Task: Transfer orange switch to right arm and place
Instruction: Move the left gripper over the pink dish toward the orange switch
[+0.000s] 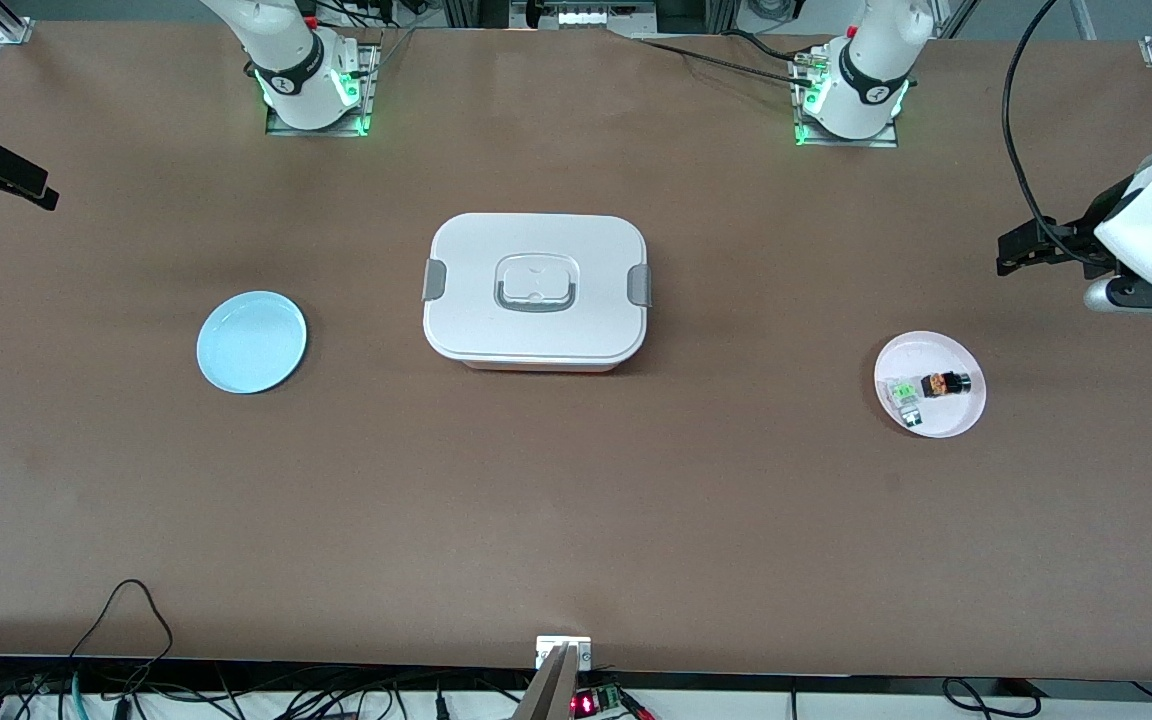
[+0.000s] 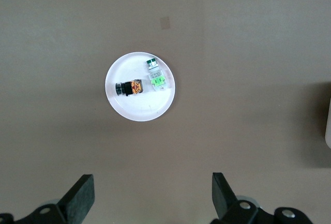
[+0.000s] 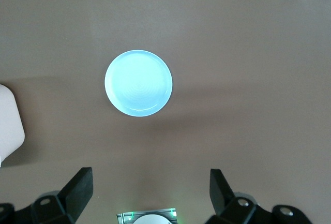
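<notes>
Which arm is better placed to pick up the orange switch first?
Left. Its open tool hangs above the pink plate holding the small black-and-orange switch; the right tool hangs over the empty blue plate.

Even, diffuse overhead light; soft shadows, wrist views slightly hazy.

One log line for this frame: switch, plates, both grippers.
orange switch: on pink plate, beside green component | blue plate: bare | left gripper: open, above pink plate | right gripper: open, above blue plate
</notes>
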### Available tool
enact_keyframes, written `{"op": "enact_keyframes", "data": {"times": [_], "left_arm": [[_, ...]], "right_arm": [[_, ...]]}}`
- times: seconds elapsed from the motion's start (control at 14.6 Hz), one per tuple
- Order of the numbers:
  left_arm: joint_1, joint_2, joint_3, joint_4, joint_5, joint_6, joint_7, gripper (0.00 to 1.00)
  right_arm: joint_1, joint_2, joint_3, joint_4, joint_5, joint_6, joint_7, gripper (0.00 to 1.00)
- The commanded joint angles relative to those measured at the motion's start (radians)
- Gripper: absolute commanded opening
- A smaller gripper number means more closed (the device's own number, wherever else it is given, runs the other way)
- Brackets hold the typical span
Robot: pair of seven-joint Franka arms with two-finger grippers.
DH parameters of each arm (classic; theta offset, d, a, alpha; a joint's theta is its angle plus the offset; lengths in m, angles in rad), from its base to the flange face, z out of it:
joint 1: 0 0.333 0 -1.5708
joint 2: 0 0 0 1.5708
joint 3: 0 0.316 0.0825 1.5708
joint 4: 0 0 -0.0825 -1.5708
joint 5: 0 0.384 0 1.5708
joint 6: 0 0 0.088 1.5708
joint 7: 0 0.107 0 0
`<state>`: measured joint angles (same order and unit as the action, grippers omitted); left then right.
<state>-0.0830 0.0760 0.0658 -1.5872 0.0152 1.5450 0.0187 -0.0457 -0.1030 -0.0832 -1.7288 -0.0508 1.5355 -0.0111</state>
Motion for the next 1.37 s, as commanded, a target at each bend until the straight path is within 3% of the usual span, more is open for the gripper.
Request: {"op": "enact_keyframes", "data": {"times": [0.0, 0.96, 1.3], "left_arm": [[0.000, 0.019, 0.005, 0.038, 0.006, -0.020, 0.007, 1.00], [0.005, 0.053, 0.006, 0.036, -0.015, -0.077, 0.000, 1.00], [0.023, 0.062, 0.009, -0.028, -0.008, -0.140, -0.016, 1.00]], "right_arm": [[0.004, -0.011, -0.001, -0.005, 0.014, -0.008, -0.001, 1.00], [0.003, -0.009, -0.006, 0.009, 0.012, -0.003, 0.003, 1.00], [0.003, 0.005, -0.006, 0.011, 0.014, 0.002, 0.005, 1.00]]}}
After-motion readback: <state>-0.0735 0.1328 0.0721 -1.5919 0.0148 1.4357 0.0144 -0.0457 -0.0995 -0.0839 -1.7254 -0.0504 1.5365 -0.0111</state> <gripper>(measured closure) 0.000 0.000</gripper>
